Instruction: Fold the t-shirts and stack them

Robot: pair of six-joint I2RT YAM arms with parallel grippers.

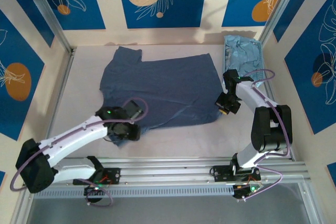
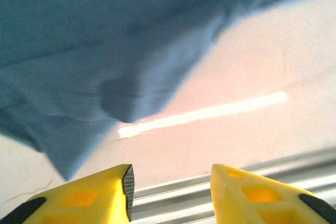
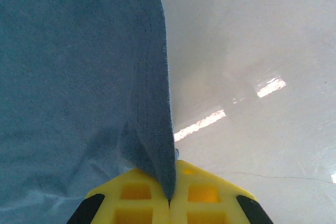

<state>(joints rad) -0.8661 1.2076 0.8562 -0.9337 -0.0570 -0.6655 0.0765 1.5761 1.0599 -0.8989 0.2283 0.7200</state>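
At the near left, the left gripper hangs low over the table with its yellow fingers spread and nothing between them. The near-left sleeve of the dark slate-blue t-shirt lies just beyond the tips, apart from them. At the near right, the right gripper has its fingers pressed together on the shirt's hem edge, close to the near-right corner of the garment.

The step in hand looks like the first fold of this shirt: one corner is pinched and the other side is not yet taken. The next move probably calls for the left gripper to ease forward, close on the sleeve or the near edge, and then for both arms to lift and carry the near edge toward the far edge together, so that the cloth does not skew.

The shirt lies spread flat at mid-table. Its long axis runs left to right, with the sleeves and neck end toward the left and the hem toward the right.

In the far-right corner, the basket holds the pale t-shirts, crumpled and unfolded.
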